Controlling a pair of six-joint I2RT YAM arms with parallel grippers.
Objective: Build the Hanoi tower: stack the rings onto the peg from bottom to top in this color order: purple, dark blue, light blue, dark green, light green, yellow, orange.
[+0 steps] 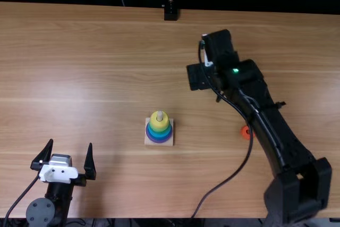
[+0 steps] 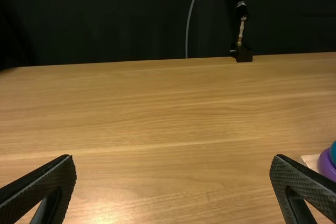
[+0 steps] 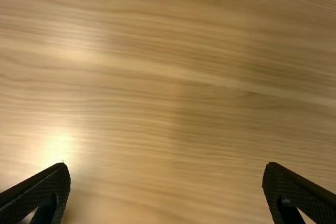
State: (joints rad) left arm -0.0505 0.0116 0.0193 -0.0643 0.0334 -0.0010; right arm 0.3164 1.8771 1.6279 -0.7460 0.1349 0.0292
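The square pale wooden base [image 1: 149, 142] sits near the middle of the worktop [image 1: 90, 67], a little toward the near side, and carries the peg [image 1: 160, 115] with a stack of rings on it. The purple ring [image 1: 159, 140] is at the bottom, blue and greenish bands lie above it, and the yellow ring [image 1: 156, 124] is on top; the exact number of rings between is too small to tell. The peg's rounded tip stands out above the yellow ring. The left hand [image 1: 71, 143] is at the near left, well apart from the stack, its two fingers spread wide with bare wood between them. The right hand [image 1: 198, 77] is over the worktop, farther away than the stack and to its right; its fingers are wide apart too, with wood grain between them. The orange ring [image 1: 245, 133] lies on the worktop, right of the base, close by the right arm [image 1: 273, 136], and a black cable [image 1: 244, 163] passes across its edge in the top view.
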